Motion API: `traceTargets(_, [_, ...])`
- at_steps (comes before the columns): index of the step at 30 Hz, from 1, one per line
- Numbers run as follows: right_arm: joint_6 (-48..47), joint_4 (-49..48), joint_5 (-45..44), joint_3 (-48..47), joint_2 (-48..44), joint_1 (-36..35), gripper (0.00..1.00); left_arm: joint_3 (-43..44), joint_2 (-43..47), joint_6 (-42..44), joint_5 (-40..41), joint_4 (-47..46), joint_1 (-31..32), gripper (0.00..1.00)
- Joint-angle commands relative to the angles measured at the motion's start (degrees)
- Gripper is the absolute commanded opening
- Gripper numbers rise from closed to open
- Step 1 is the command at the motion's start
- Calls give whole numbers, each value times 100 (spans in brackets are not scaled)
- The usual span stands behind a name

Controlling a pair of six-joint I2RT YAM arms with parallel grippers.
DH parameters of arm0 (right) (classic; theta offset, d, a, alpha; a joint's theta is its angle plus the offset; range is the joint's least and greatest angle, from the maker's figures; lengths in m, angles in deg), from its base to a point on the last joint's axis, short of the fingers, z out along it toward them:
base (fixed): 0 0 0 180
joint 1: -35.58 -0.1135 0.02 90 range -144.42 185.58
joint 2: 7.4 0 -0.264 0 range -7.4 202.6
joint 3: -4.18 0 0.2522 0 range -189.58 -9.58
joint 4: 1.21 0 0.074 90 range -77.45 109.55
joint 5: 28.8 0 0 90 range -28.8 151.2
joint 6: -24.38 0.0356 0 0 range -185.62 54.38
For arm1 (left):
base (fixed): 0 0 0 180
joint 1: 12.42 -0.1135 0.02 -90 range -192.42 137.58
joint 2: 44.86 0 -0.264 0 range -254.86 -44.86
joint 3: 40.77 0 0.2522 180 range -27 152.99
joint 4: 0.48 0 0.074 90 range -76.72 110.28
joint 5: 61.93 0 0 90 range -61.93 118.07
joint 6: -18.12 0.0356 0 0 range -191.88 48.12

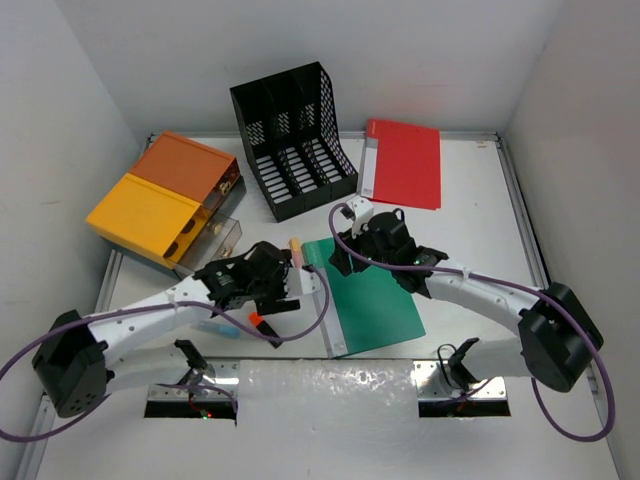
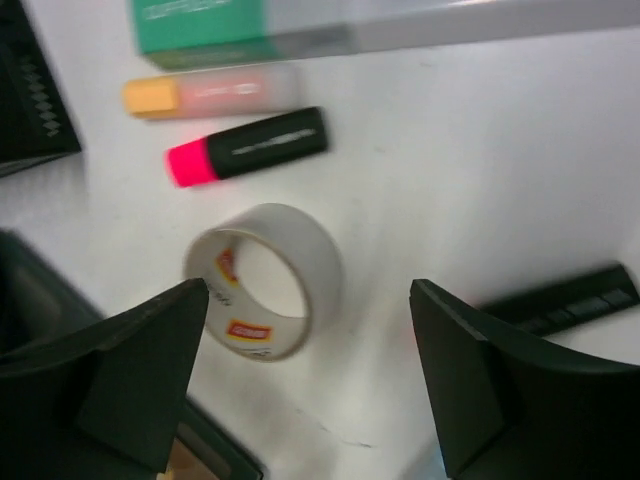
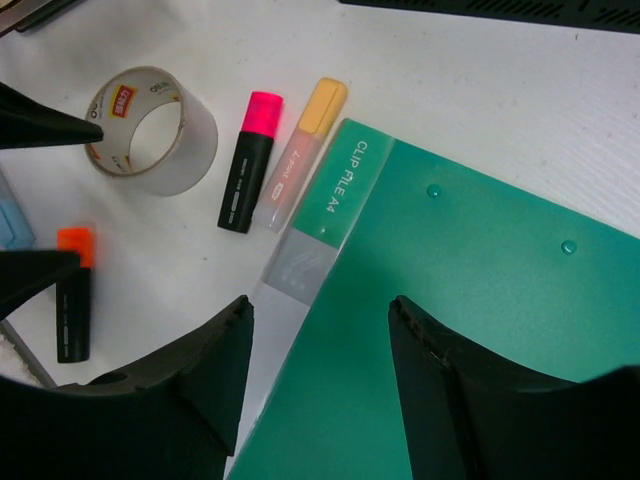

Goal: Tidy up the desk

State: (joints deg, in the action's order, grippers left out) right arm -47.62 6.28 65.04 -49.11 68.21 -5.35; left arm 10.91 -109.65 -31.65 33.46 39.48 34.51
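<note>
**Stock on the white desk surface [image 1: 475,205], for your check**

- Surface: it spans the top view between the side rails and carries every item below.
- Far edge: you have an upright black mesh file rack [image 1: 295,140]. A red folder [image 1: 405,165] lies flat just to its right, and an orange-yellow drawer box [image 1: 160,200] sits at far left.
- Middle: a green clip file [image 3: 470,250] lies flat.
- Along its spine: an orange-capped pale highlighter [image 3: 300,150] lies just beside the file. Next comes a pink-capped black marker [image 3: 245,165], roughly parallel, then a tape roll [image 3: 190,140].
- Nearer the arm bases: an orange-capped black marker [image 3: 72,295] lies apart from the others.
- Left fingers [image 2: 130,370]: spread wide above the tape roll, not touching it and holding nothing.
- Right fingers [image 3: 470,400]: spread above the clip file's spine edge, pinching nothing you can see.
</note>
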Motion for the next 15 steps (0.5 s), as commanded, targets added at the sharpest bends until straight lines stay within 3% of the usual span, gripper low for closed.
traceTargets(1, [-16,-15,74,-117,-187,41,56,-30,397,793,-1301,850,52,81])
traceTargets(5, [10,-103,99,-64,-152,41,57,-187,39,1188,-1567,1317,105,88])
traceTargets(11, [37,-130,188,-73,-99,50,57,-688,-665,1382,-1145,677,298,87])
traceTargets(15, [-16,-33,135,-46,-135,41,57,-759,-833,1488,-1303,676,298,86])
